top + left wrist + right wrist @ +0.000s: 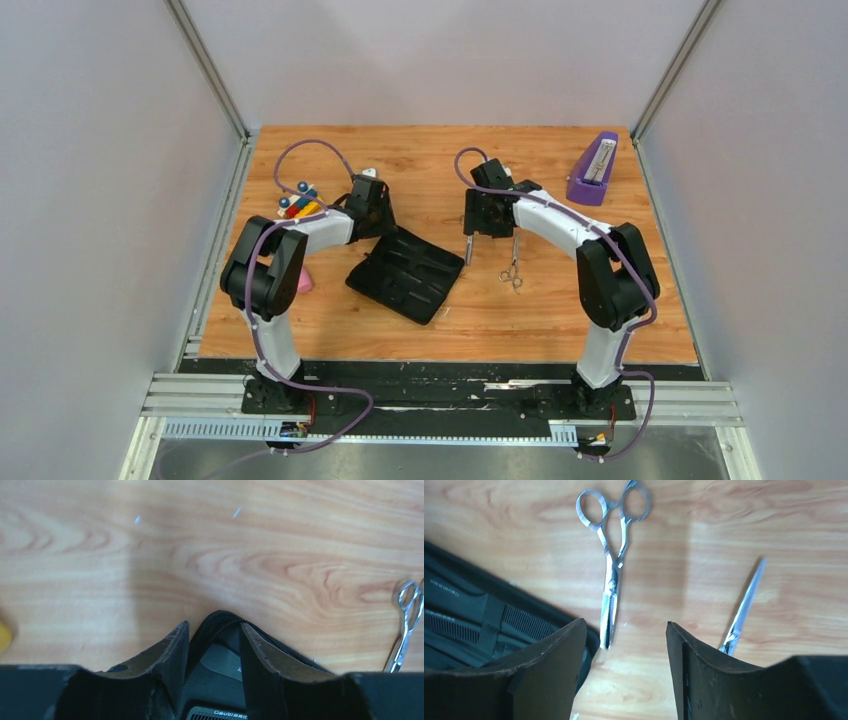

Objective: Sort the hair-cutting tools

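- Step in hand, my read: right end effector [625, 622] is lining up to lift one pair of scissors off the worktop [420, 150] for the open zip case [430, 300].
- Right end effector: fingers spread, nothing between them, hanging above bare wood, no metal touched.
- First scissors [613, 575]: flat on the worktop, finger rings pointing away from the robot. Blade tip sits at the case edge; touching or overlapping, cannot tell. One blade looks toothed. In the top view it is a thin sliver [467, 250].
- Second scissors [744, 605]: flat, near the first, apart from the case, tip pointing away. Handle end is hidden behind a finger in the wrist view; the top view shows the rings toward the robot [512, 274].
- Combs [521, 622]: black, apparently already tucked under straps inside the case, teeth showing.
- Left end effector [214, 625]: fingers apart, empty, over the case's far corner.
- Doing it well, judged:
  - Centre over the pivot of the chosen pair, jaws across the narrow shank, not along it.
  - Go low; the steel lies thin and flat, so the pads must nearly reach the wood.
  - Close slowly, since slick metal may swivel or skate.
  - Lift straight up so the tip does not catch the case lip.
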Tool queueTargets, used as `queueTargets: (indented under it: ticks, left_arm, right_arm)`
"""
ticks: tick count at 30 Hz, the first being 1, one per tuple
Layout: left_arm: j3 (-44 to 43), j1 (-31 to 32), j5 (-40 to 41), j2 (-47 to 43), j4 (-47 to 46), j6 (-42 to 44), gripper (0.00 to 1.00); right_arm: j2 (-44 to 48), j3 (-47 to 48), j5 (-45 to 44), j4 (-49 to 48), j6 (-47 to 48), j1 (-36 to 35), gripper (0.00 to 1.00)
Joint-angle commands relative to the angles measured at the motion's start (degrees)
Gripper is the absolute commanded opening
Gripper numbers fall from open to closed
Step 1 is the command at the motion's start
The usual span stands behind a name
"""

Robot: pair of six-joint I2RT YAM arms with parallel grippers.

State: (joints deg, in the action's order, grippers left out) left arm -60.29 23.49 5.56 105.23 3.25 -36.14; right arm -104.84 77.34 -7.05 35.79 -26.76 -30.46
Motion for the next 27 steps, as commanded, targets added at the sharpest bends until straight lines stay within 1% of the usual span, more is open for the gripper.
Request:
queueTargets:
  ticks: [1, 2, 5, 6, 7, 9, 10, 11, 16, 19, 23, 27]
  left_arm:
    - [-5.2, -0.2, -0.9, 4.9, 2.0, 3.6, 0.53]
    - [-6.8, -0.2, -1.5, 5.2, 2.1, 4.2, 0.59]
    - [-7.9, -0.1, -2.7, 3.1, 2.1, 4.6, 0.68]
    - [-7.1, -0.1, -2.8, 0.9, 1.8, 4.5, 0.76]
    - [-6.6, -0.1, -2.6, -0.4, 1.7, 4.4, 0.8]
    - [-4.2, -0.1, -1.6, -5.9, 2.5, 4.0, 0.92]
    - [-3.7, -0.1, -1.2, -7.3, 3.9, 3.9, 0.93]
    - [-2.8, -0.1, -0.3, -10.1, 4.9, 4.0, 0.97]
    - [0.7, -0.2, 2.5, -19.3, 13.4, 4.8, 0.99]
    - [4.7, -0.2, 2.9, -24.6, 17.7, 5.1, 1.0]
    - [11.3, -0.2, 1.4, -30.1, 19.7, 3.8, 0.99]
    - [16.6, -0.2, 2.8, -32.4, 20.0, 2.0, 0.97]
  right_arm:
    - [-3.7, 4.9, -0.1, -3.4, 0.0, 2.2, 0.62]
    - [-4.7, 6.0, 0.0, -3.5, 0.2, 2.6, 0.62]
    - [-7.8, 9.7, -0.4, -3.8, 1.1, 3.6, 0.61]
    - [-9.0, 10.9, -0.5, -3.8, 1.5, 3.8, 0.6]
    - [-10.2, 11.9, -0.6, -3.9, 2.0, 4.0, 0.6]
    - [-12.1, 13.4, -0.4, -3.8, 3.0, 4.0, 0.58]
    - [-12.7, 13.8, 0.0, -3.7, 3.3, 4.0, 0.57]
    - [-13.2, 13.9, 0.6, -3.5, 3.5, 3.9, 0.56]
    - [-14.8, 13.8, 2.4, -2.1, 4.3, 3.8, 0.54]
    - [-16.2, 13.9, 2.1, -0.8, 4.6, 3.7, 0.54]
    - [-18.0, 14.2, 0.4, 0.8, 5.5, 3.0, 0.54]
    - [-19.4, 14.5, -2.1, 2.3, 6.3, 1.8, 0.51]
